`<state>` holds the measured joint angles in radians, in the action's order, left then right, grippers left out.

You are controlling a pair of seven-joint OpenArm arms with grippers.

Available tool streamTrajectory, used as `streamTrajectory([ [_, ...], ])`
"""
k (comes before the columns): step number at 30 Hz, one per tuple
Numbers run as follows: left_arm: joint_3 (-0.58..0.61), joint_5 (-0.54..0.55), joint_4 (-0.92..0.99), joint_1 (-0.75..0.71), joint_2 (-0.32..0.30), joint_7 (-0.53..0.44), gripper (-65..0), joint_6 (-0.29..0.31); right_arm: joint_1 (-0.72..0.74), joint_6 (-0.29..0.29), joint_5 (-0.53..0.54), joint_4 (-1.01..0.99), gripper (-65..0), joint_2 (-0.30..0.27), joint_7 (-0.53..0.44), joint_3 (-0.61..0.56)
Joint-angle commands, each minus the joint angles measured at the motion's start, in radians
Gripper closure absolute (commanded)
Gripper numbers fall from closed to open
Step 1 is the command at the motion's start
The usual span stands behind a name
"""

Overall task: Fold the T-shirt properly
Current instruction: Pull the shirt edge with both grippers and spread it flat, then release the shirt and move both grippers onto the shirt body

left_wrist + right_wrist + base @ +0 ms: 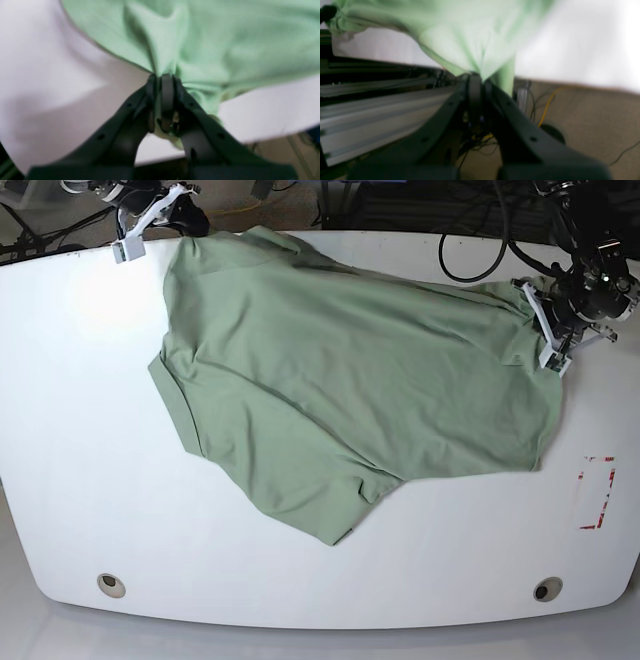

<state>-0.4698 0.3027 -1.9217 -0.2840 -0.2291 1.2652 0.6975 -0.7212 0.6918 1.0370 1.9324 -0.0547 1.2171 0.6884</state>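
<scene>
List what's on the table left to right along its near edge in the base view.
Left round hole → right round hole → red-marked rectangle, a little farther back, on the white table.

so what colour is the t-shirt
Pale sage green, plain with no pattern; the T-shirt shows best in the base view, spread on the white table.

One T-shirt (350,390), one white desk (80,480), two round holes (112,584) in it, one red-marked rectangle (596,492).
</scene>
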Motion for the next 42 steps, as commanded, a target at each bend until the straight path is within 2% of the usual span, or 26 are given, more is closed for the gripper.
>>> streamTrajectory([
  [1,-0.007,0.005,-0.019,-0.031,-0.023,-0.009,-0.4,0.001,-0.005,0.006,0.05,0.019,0.0,-0.009,-0.012,0.007],
  [5,-0.031,0.006,-0.019,-0.08,-0.026,-0.017,-0.7,0.001,-0.005,0.006,0.075,0.019,0.0,-0.024,-0.01,0.009],
  [9,-0.082,0.005,-0.008,-0.083,-0.026,-0.065,-1.0,0.001,-0.004,0.006,0.087,0.02,0.0,-0.03,-0.01,0.007],
  [16,-0.12,0.013,0.001,-0.036,-0.025,-0.061,-1.0,0.001,0.018,0.006,0.246,0.02,0.0,-0.075,-0.01,0.007],
  [24,-0.154,0.258,0.009,-0.004,-0.025,-0.061,-1.1,0.001,0.163,0.006,0.254,0.017,0.0,-0.093,-0.01,-0.023],
  [27,-0.151,0.296,0.009,-0.004,-0.025,-0.037,-1.1,0.001,0.213,0.006,0.213,0.017,0.0,-0.096,-0.01,-0.045],
  [30,-0.157,0.272,0.009,-0.004,-0.026,0.014,-1.1,0.001,0.217,0.006,0.191,0.015,0.0,-0.098,-0.01,-0.043],
  [35,-0.16,0.227,0.031,-0.028,-0.086,0.012,-1.1,0.001,0.162,0.006,0.193,0.017,0.0,-0.099,-0.01,-0.048],
  [42,-0.198,0.163,0.156,-0.024,-0.134,0.011,-1.0,0.001,0.093,0.006,0.182,0.012,0.0,-0.093,-0.01,-0.045],
])
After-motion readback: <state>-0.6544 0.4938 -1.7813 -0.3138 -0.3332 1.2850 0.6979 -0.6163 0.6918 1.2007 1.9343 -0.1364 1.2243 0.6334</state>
